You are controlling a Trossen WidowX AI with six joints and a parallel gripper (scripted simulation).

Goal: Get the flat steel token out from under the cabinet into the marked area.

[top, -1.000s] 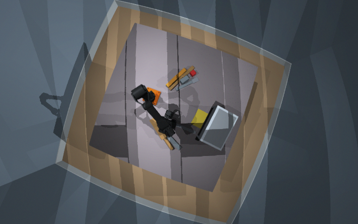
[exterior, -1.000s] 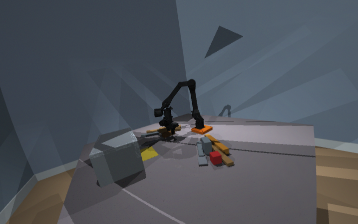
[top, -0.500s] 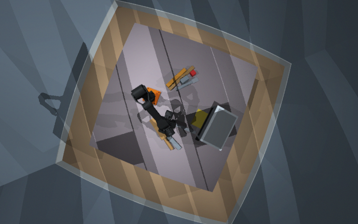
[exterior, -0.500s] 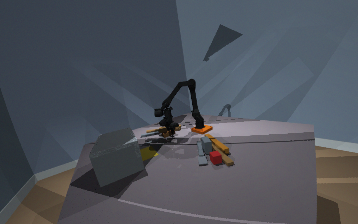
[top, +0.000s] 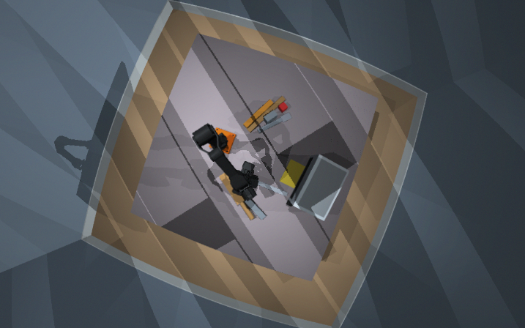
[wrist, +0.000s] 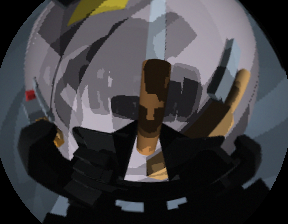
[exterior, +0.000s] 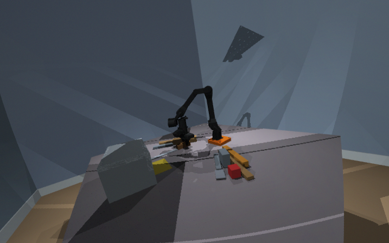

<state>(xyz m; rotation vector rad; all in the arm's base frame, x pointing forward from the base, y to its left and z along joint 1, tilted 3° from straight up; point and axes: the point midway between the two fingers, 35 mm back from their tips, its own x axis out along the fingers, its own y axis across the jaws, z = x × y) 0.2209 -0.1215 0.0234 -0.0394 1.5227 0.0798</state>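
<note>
My gripper (top: 252, 181) (exterior: 186, 145) (wrist: 148, 123) is shut on the brown round handle (wrist: 156, 95) of a tool, low over the table. The tool's thin pale grey blade (top: 272, 188) (exterior: 164, 154) (wrist: 157, 35) runs out from the handle toward the cabinet. Its far end is at the cabinet's front edge, near one corner; whether it is underneath I cannot tell. The grey cabinet (top: 323, 185) (exterior: 129, 174) has a dark strip along its front. The yellow marked area (top: 291, 173) (exterior: 161, 167) (wrist: 97, 11) lies in front, beside the blade. The steel token is not visible.
Beside the gripper lie a grey bar (top: 257, 210) (wrist: 224, 75) and wooden pieces (top: 247, 210) (wrist: 240, 87). Across the table lie an orange bar (top: 258, 113) (exterior: 238, 157), a grey block (top: 270, 117) (exterior: 224, 158), a red cube (top: 283, 107) (exterior: 234, 171) and flat grey pieces.
</note>
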